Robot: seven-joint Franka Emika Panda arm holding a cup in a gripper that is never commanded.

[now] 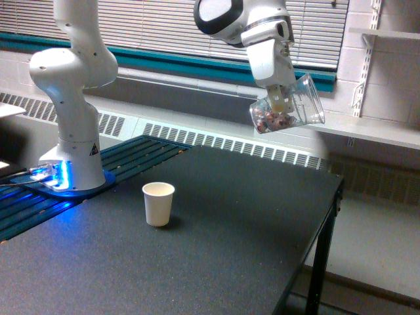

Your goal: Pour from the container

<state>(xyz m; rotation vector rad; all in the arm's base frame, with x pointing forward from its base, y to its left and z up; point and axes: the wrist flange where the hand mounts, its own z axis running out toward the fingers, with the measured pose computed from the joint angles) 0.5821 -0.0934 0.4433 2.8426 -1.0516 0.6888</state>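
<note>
Exterior view, what's up high?
— The gripper [281, 98], fingers clenched on a clear plastic cup [292, 105], tipped sideways, wide rim right, small brownish-pink bits inside

And down low?
— A small white paper cup [158, 203] stands upright on the rough black table [230, 262]

The gripper [281, 98], upper centre-right of the frame, is closed on the clear plastic cup [292, 105]. The cup is tilted, its wide rim toward the exterior view's right and its base lower left. Small brownish-pink pieces [270, 121] lie at the base end. A white paper cup [158, 203] stands upright on the black table [249, 249], lower left of centre, well apart from the held cup. The arm base [72, 151] stands at the left edge.
</note>
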